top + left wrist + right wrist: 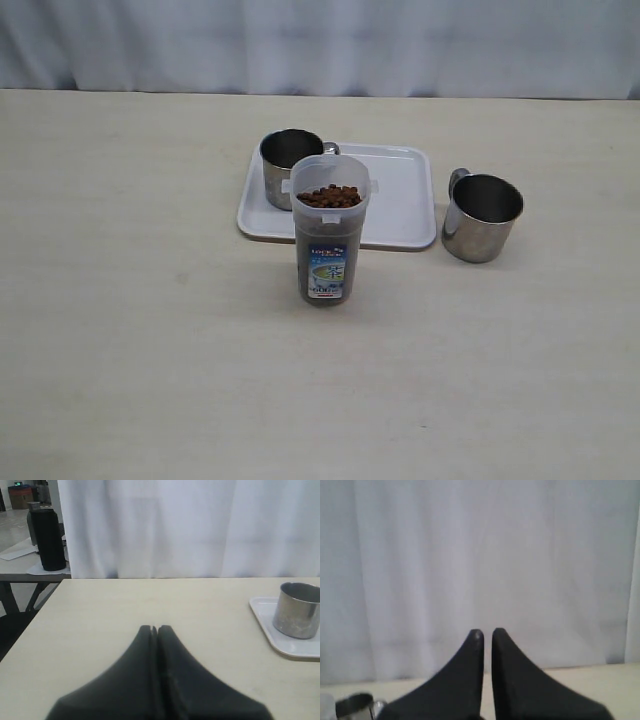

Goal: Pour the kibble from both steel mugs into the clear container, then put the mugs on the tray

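The clear container (328,230) stands mid-table, filled to below its rim with brown kibble (329,196). Behind it lies the white tray (400,200). One steel mug (283,165) stands upright on the tray's left part, partly hidden by the container. The other steel mug (481,216) stands upright on the table just right of the tray. Neither gripper shows in the exterior view. My left gripper (153,628) is shut and empty, well short of the tray (270,630) and the mug on it (297,611). My right gripper (487,632) is shut to a thin slit and empty, with a mug (354,706) low beside it.
A white curtain (320,45) hangs behind the table's far edge. In the left wrist view the table's side edge (30,625) runs close by, and beyond it a second table carries a black flask (47,540).
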Action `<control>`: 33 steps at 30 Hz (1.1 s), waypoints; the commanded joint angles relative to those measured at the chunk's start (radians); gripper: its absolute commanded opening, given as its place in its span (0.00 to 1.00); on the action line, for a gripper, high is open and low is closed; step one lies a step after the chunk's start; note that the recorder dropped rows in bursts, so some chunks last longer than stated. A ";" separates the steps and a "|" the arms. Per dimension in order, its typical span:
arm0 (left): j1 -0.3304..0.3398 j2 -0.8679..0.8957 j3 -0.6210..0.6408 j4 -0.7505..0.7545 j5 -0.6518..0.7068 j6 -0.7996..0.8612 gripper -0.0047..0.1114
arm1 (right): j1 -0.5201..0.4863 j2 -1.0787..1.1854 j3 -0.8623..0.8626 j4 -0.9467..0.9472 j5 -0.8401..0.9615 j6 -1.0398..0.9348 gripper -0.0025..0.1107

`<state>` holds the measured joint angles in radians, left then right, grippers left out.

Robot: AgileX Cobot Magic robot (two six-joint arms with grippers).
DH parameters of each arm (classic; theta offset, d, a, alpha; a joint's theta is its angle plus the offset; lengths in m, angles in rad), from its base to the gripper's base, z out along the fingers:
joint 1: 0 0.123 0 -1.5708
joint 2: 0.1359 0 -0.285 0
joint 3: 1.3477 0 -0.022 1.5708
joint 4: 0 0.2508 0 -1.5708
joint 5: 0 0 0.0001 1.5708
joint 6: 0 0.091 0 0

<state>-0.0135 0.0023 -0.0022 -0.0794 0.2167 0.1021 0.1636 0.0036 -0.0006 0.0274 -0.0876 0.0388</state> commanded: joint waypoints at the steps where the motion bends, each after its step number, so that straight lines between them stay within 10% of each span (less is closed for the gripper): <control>1: -0.006 -0.002 0.002 -0.008 -0.018 0.003 0.04 | 0.002 0.000 0.001 -0.016 -0.061 0.037 0.06; 12: -0.006 -0.002 0.002 -0.008 -0.018 0.003 0.04 | 0.002 0.769 0.001 -0.258 -0.492 0.191 0.24; 22: -0.006 -0.002 0.002 -0.008 -0.016 0.003 0.04 | 0.002 1.453 -0.233 -0.377 -0.640 0.111 0.87; 33: -0.006 -0.002 0.002 -0.008 -0.016 0.003 0.04 | 0.002 1.801 -0.474 -0.396 -0.671 0.089 0.92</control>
<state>-0.0135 0.0023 -0.0022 -0.0794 0.2167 0.1021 0.1636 1.7485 -0.4322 -0.3480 -0.7452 0.1397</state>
